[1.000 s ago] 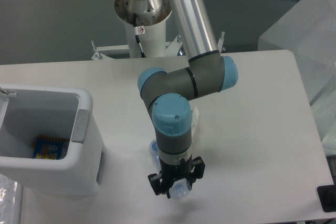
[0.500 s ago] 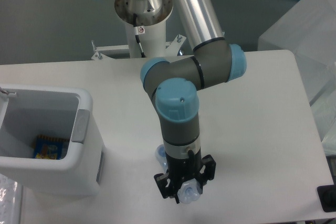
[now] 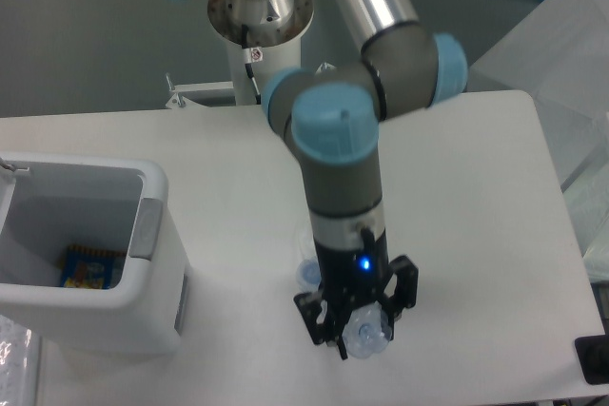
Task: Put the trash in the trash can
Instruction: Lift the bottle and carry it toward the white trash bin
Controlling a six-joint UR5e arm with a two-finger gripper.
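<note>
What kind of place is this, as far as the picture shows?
Probably a robotics lab or test cell: an industrial arm on a pedestal, its claw high over a plain white table, and a white bin set up beside it.

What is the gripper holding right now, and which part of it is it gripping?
The gripper appears shut on the clear bottle. It seems to grip near one end, but the exact spot cannot be told.

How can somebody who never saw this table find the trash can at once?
Start from the white table and look to its left edge, well to the left of the robot arm. The trash can is the big white rectangular bin with rounded corners standing there. It has a grey handle on its right side, and a colourful packet lies inside.
</note>
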